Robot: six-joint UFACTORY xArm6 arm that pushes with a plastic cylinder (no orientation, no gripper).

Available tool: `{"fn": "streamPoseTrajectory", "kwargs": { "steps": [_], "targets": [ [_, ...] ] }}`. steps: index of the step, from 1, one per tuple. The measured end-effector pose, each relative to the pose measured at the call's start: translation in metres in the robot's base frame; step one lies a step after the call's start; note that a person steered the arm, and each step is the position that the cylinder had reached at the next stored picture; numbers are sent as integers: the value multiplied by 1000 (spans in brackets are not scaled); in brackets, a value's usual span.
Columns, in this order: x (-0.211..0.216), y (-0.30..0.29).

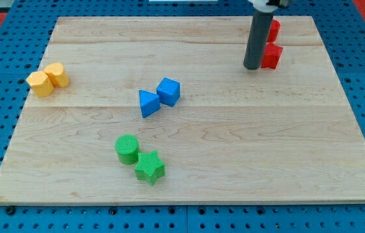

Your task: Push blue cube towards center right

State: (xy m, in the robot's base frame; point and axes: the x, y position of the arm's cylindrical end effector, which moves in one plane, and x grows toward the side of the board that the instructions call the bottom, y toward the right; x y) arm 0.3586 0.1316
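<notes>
The blue cube sits a little left of the board's middle, touching a blue triangular block on its lower left. My tip rests on the board near the view's top right, far to the right of and above the blue cube. The rod stands just left of a red block.
A second red block lies above the first, partly hidden by the rod. Two yellow blocks sit at the left edge. A green cylinder and a green star block lie at the lower middle. The wooden board ends on blue pegboard.
</notes>
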Motion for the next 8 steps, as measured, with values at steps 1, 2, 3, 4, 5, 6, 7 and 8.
{"fn": "streamPoseTrajectory", "kwargs": {
  "steps": [1, 2, 3, 4, 5, 6, 7, 8],
  "targets": [
    [-3, 29],
    [-19, 33],
    [-30, 41],
    [-18, 39],
    [30, -39],
    [4, -135],
    [24, -237],
    [57, -227]
  ]
}}
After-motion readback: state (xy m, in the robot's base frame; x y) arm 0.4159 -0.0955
